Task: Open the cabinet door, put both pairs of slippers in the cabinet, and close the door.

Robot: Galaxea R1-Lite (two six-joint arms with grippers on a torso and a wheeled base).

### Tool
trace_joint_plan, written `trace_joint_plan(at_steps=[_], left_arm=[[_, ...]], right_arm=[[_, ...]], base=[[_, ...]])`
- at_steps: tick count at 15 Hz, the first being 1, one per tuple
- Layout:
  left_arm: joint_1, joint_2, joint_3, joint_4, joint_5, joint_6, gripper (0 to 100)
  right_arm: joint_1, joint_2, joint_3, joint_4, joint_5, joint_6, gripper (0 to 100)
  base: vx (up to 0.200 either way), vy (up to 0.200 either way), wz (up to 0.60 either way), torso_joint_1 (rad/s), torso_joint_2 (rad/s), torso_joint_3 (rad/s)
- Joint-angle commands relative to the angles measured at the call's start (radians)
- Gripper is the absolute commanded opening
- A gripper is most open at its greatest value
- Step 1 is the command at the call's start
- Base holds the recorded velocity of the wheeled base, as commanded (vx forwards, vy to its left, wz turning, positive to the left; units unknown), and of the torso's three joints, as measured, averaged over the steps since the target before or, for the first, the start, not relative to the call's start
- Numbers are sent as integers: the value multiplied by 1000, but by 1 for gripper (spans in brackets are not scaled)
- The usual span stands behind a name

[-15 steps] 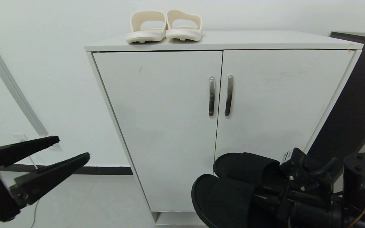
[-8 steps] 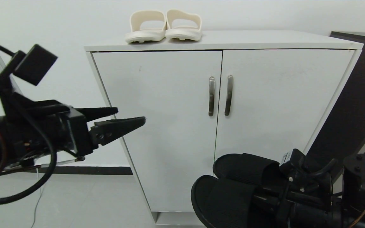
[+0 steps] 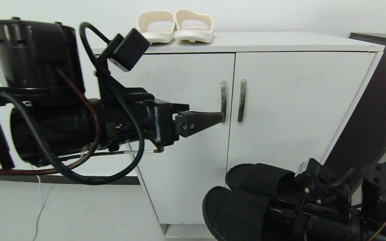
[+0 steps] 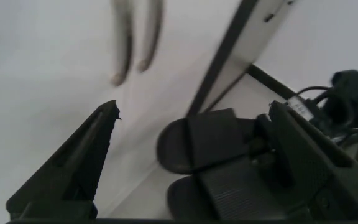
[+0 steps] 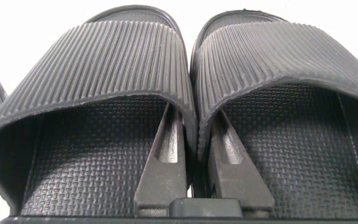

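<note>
Against the white wall the cabinet has both doors shut, so I judge no step is finished. The left gripper, fingers spread, is at the left door's handle; the right gripper pinches the black slippers low before the cabinet, and the cream slippers lie on its top.

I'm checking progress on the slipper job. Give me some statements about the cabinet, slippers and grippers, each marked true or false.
1. The cabinet is shut. True.
2. The cream slippers lie inside it. False: they sit on top of it.
3. The right gripper holds the black slippers. True.
4. The left gripper is clamped on the right door's handle. False: it is open, at the left door's handle.
</note>
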Motion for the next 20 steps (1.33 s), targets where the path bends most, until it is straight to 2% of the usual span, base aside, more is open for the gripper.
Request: trace_joint_plan(at_steps=[1,3,5,6,9,10,14,17,20], left_arm=[[-28,72,-58,0,-36,-13,100],[-28,95,-93,0,-108,-37,100],[-32,133,-135,0,-136,-39,100],[-32,151,-155,0,-144,-44,100],[-39,230,-228,-49,-145,-108,100],[-40,247,-245,-68,-145,-117,100],[-65,296,-278,-71,-125,-116,100],[-66,342,-322,-71,-61,-111,100],[-65,394,-368,-72,-27,-111,100]], right_arm=[[0,4,2,-1,1,-1,0],[0,3,4,-1,-1,-1,0],[0,3,5,-1,-1,-1,0],[0,3,5,-1,-1,-1,0],[0,17,10,-2,-1,-1,0],[0,17,10,-1,-1,-1,0],[0,18,12,-1,1,-3,0],[0,20,15,-1,2,-3,0],[0,27,16,-1,2,-3,0]], base=[[0,0,0,0,0,0],[0,0,0,0,0,0],[0,0,0,0,0,0],[0,0,0,0,0,0],[0,0,0,0,0,0],[0,0,0,0,0,0],[0,0,0,0,0,0],[0,0,0,0,0,0],[0,0,0,0,0,0]])
